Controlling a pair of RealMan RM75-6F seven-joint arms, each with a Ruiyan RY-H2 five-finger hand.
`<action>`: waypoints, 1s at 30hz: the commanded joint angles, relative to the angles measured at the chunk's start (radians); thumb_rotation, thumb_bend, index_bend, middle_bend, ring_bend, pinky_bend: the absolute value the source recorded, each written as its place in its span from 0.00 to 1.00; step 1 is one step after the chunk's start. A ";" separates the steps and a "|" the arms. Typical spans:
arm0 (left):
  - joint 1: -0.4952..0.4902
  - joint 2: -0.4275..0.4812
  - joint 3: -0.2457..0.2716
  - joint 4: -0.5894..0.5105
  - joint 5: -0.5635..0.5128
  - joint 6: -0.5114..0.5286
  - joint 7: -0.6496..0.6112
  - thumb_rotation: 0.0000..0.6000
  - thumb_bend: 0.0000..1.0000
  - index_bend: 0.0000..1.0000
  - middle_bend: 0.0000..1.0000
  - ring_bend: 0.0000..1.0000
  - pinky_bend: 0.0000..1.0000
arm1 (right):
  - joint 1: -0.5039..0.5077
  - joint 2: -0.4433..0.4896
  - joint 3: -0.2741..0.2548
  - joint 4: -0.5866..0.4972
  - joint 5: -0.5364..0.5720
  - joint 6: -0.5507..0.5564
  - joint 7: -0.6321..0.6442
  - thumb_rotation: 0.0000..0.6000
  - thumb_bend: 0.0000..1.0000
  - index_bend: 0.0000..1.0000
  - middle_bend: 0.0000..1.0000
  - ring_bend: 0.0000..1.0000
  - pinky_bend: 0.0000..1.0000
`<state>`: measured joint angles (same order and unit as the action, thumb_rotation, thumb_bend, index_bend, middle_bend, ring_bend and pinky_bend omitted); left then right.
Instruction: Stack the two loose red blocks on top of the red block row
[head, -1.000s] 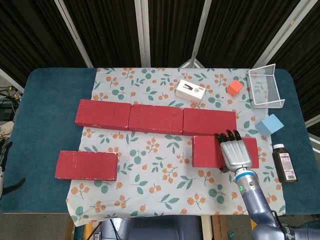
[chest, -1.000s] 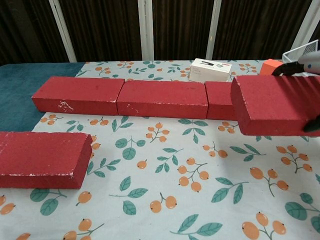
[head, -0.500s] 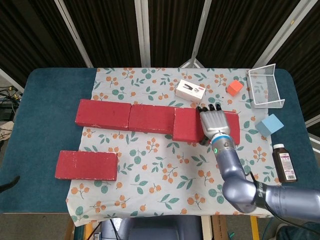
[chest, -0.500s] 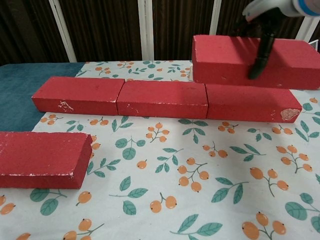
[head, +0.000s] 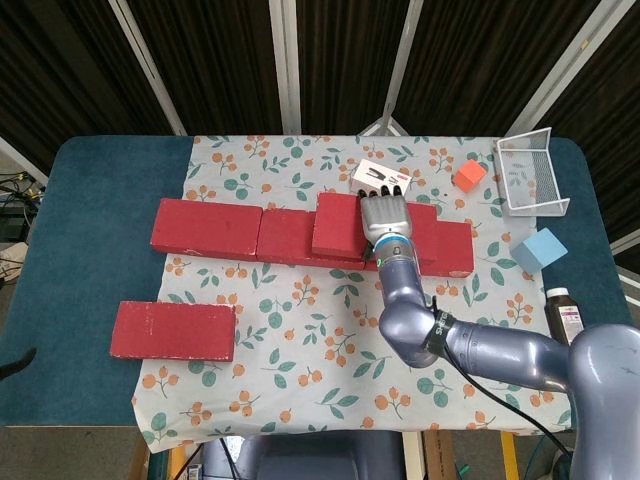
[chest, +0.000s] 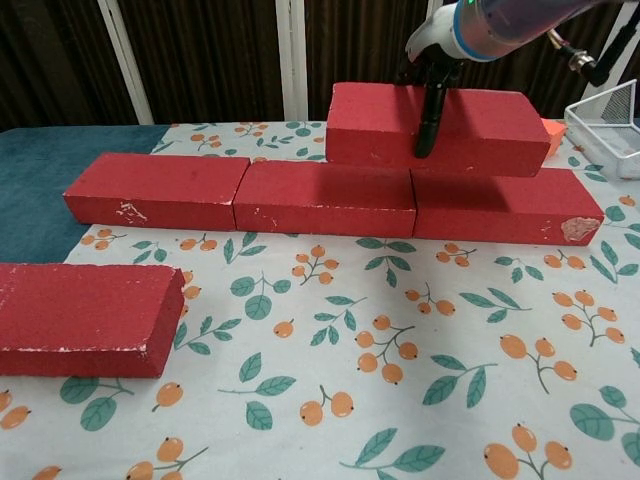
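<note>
Three red blocks form a row (head: 205, 228) across the floral cloth, seen from the front in the chest view (chest: 160, 190). My right hand (head: 385, 215) grips a loose red block (head: 336, 222) from above, thumb (chest: 430, 110) down over its front face. That block (chest: 380, 125) sits level over the seam between the row's middle and right blocks; I cannot tell whether it touches them. The second loose red block (head: 172, 330) lies flat near the front left of the cloth (chest: 85, 318). Only a fingertip of my left hand shows, at the left edge of the head view.
Behind the row lies a white box (head: 380, 180). An orange cube (head: 469, 176) and a white wire basket (head: 533, 175) stand at the back right. A light blue cube (head: 538, 250) and a brown bottle (head: 570, 325) are near the right edge.
My right hand lifted the block from the cloth in front of the row and carried it back and left, to above the seam of the middle and right blocks.
</note>
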<state>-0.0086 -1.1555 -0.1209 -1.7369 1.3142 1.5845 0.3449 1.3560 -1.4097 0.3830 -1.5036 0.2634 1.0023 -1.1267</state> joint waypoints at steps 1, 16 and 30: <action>-0.002 -0.004 -0.001 0.001 -0.006 -0.001 0.010 1.00 0.00 0.08 0.00 0.00 0.05 | 0.009 -0.035 -0.020 0.052 -0.002 -0.031 -0.009 1.00 0.05 0.42 0.26 0.06 0.00; 0.000 -0.016 0.000 -0.005 -0.011 0.021 0.052 1.00 0.00 0.08 0.00 0.00 0.05 | 0.016 -0.104 -0.054 0.196 -0.015 -0.113 -0.032 1.00 0.05 0.42 0.26 0.06 0.00; 0.004 -0.019 -0.001 -0.008 -0.019 0.033 0.067 1.00 0.00 0.08 0.00 0.00 0.05 | 0.010 -0.153 -0.066 0.277 -0.013 -0.165 -0.015 1.00 0.05 0.42 0.26 0.06 0.00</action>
<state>-0.0041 -1.1743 -0.1214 -1.7454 1.2958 1.6179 0.4110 1.3651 -1.5599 0.3172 -1.2310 0.2496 0.8398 -1.1425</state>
